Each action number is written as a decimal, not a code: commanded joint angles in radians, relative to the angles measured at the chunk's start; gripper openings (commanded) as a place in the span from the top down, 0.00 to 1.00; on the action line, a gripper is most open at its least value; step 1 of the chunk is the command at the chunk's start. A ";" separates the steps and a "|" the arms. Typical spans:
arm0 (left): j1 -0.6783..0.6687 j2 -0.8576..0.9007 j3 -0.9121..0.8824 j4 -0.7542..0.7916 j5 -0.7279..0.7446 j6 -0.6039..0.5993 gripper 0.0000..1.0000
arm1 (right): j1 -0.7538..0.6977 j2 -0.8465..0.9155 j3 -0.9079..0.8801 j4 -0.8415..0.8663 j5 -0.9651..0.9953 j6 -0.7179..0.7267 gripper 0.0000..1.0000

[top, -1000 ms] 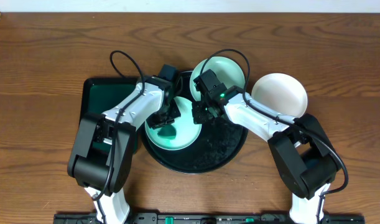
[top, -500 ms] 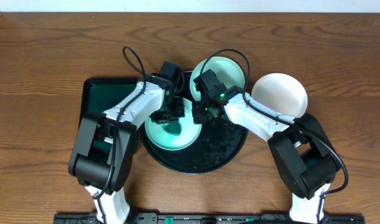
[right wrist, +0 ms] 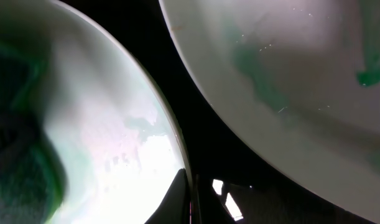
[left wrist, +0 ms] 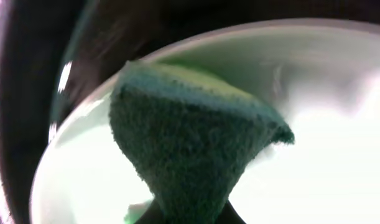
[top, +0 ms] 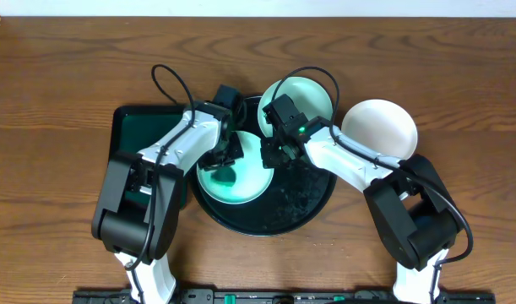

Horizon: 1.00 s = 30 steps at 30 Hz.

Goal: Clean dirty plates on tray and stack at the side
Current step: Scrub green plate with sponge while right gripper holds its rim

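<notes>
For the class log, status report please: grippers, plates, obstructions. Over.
Left gripper shut on dark green sponge, inside front pale turquoise round plate. Right gripper shut on that plate's rim. Nothing blocking.

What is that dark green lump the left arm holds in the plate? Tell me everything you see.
A sponge, dark green with a coarse, fibrous face and a paler top edge. Pinched narrow in the left gripper, it fans out wide. It rests inside the pale turquoise plate on the black tray.
</notes>
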 commanded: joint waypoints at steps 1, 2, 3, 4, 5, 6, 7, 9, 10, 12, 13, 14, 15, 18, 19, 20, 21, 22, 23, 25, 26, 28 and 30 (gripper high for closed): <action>-0.002 0.038 -0.023 0.109 -0.079 0.099 0.92 | 0.003 0.020 0.014 0.000 0.021 0.013 0.99; -0.002 0.038 -0.023 0.136 -0.120 0.099 0.93 | 0.003 0.020 0.014 0.000 0.021 0.013 0.99; -0.002 0.038 -0.023 0.163 -0.161 0.099 0.93 | 0.003 0.020 0.014 0.000 0.021 0.013 0.99; -0.002 0.038 -0.023 0.189 -0.206 0.099 0.93 | 0.003 0.020 0.014 0.000 0.021 0.013 0.99; -0.002 0.038 -0.023 0.221 -0.264 0.098 0.93 | 0.003 0.021 0.014 0.000 0.021 0.013 0.99; -0.002 0.038 -0.023 0.232 -0.290 0.098 0.93 | 0.003 0.021 0.014 0.000 0.021 0.013 0.99; -0.002 0.038 -0.023 0.235 -0.307 0.097 0.93 | 0.003 0.021 0.014 0.000 0.021 0.013 0.99; -0.002 0.038 -0.023 0.223 -0.306 0.095 0.93 | 0.003 0.021 0.014 0.000 0.021 0.013 0.99; -0.002 0.038 -0.023 0.202 -0.306 0.094 0.93 | 0.003 0.021 0.014 0.000 0.021 0.013 0.99; -0.004 0.038 -0.023 0.137 -0.282 0.089 0.93 | 0.003 0.021 0.014 0.001 0.021 0.013 0.99; -0.004 0.038 -0.023 0.103 -0.250 0.089 0.93 | 0.003 0.021 0.014 0.001 0.021 0.013 0.99; -0.003 0.038 -0.023 0.073 -0.215 0.089 0.93 | 0.003 0.021 0.014 0.001 0.021 0.013 0.99; -0.003 0.038 -0.023 0.040 -0.161 0.098 0.93 | 0.003 0.021 0.014 0.002 0.021 0.013 0.99; -0.003 0.038 -0.023 0.011 0.048 0.228 0.93 | 0.003 0.023 0.014 0.002 0.021 0.013 0.99; -0.003 0.038 -0.023 0.012 0.145 0.304 0.93 | 0.003 0.023 0.014 0.001 0.021 0.013 0.99; -0.003 0.038 -0.023 0.012 0.252 0.383 0.93 | 0.003 0.023 0.014 0.001 0.021 0.013 0.99; -0.003 0.038 -0.023 0.011 0.340 0.445 0.93 | 0.003 0.023 0.014 0.001 0.021 0.013 0.99; -0.003 0.038 -0.023 0.007 0.442 0.511 0.93 | 0.003 0.023 0.014 0.001 0.021 0.013 0.99; -0.003 0.038 -0.023 0.008 0.465 0.522 0.93 | 0.003 0.023 0.014 0.001 0.021 0.013 0.99; -0.003 0.038 -0.023 0.026 0.455 0.522 0.93 | 0.003 0.023 0.014 0.001 0.021 0.013 0.99; -0.002 0.038 -0.023 0.037 0.448 0.521 0.93 | 0.003 0.023 0.014 0.001 0.021 0.013 0.99; -0.001 0.038 -0.023 0.068 0.385 0.489 0.93 | 0.003 0.023 0.014 0.001 0.021 0.013 0.99; -0.001 0.038 -0.023 0.088 0.278 0.421 0.92 | 0.003 0.023 0.014 0.001 0.021 0.013 0.99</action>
